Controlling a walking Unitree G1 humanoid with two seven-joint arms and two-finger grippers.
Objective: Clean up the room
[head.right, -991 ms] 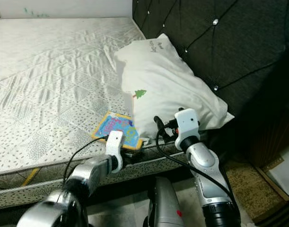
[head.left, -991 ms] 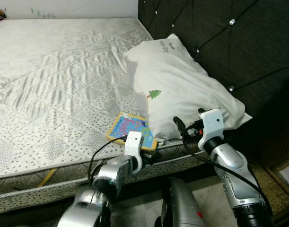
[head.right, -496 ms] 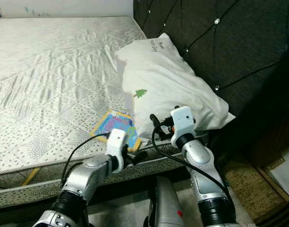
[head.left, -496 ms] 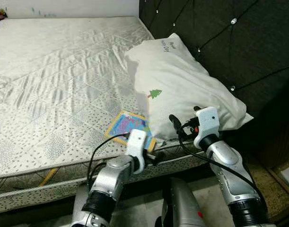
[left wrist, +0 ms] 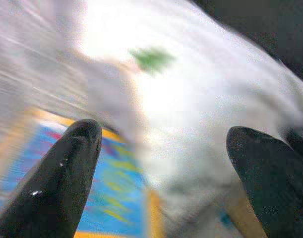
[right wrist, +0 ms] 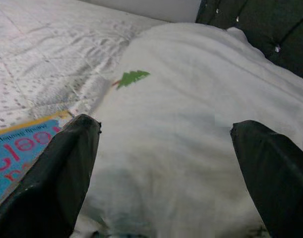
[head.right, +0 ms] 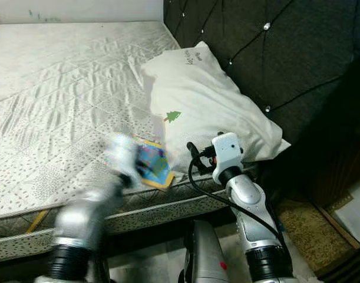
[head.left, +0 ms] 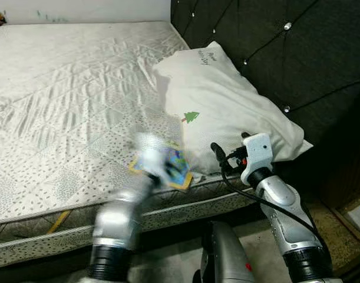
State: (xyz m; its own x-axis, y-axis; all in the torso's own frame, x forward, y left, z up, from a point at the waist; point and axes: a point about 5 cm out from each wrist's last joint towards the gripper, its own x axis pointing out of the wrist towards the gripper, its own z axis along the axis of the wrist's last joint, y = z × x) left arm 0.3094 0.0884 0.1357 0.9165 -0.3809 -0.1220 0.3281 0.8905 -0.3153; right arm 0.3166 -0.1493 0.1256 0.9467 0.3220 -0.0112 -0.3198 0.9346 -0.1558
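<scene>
We note our left tool (left wrist: 161, 163), fingers wide, has swung up over the book (head.left: 175, 168); right tool (right wrist: 166, 163), also wide, stays at the pillow (head.left: 227, 112).

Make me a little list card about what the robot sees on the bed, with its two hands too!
bed: bare quilted mattress, dark tufted headboard
pillow: white pillow with a small green tree print, leaning against the headboard
book: colourful picture book lying flat, partly tucked under the pillow
left gripper: blurred, over the book, fingers apart
right gripper: open, facing the pillow
</scene>
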